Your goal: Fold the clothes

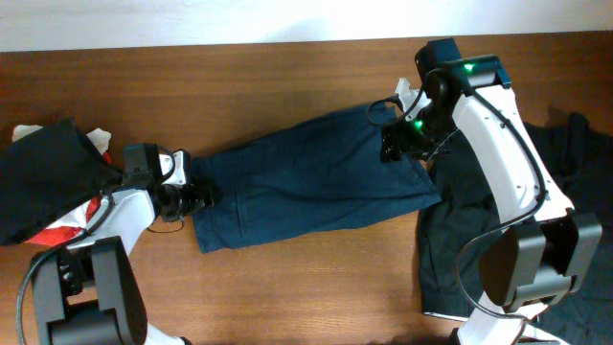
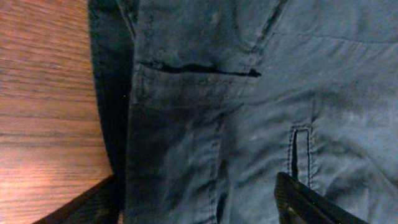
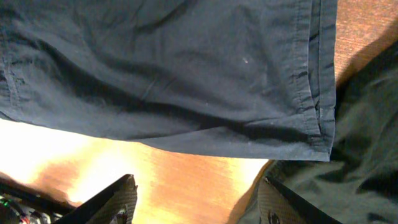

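The left fingers [image 2: 305, 205] are standing spread wide and gripping nothing. In the left wrist view the navy shorts [image 1: 316, 177] are filling the gap between them and running on ahead, with a slit pocket [image 2: 199, 68] and a belt loop [image 2: 301, 155] showing, so this is probably the waistband end. The right fingers [image 3: 112, 202] are also standing apart and empty, with bare bench [image 1: 287, 287] showing between them. The nearest edge of the navy cloth is lying just ahead of them, and the stitched hem [image 3: 320, 74] is running away along the right of that view. From above, the shorts are lying flat across the middle of the bench, their long axis running left to right and the right end tilting slightly toward the far edge. Each arm is sitting at its own end, so neither is needing to reach across. The near-black shorts [image 1: 445, 249] are lying rumpled just beside the right fingers, meeting the navy hem corner; whether they are slipping under it is not clear. The coming fold is likely turning on carrying one end toward the other along that long axis, with the right fingers pinching navy cloth alone.
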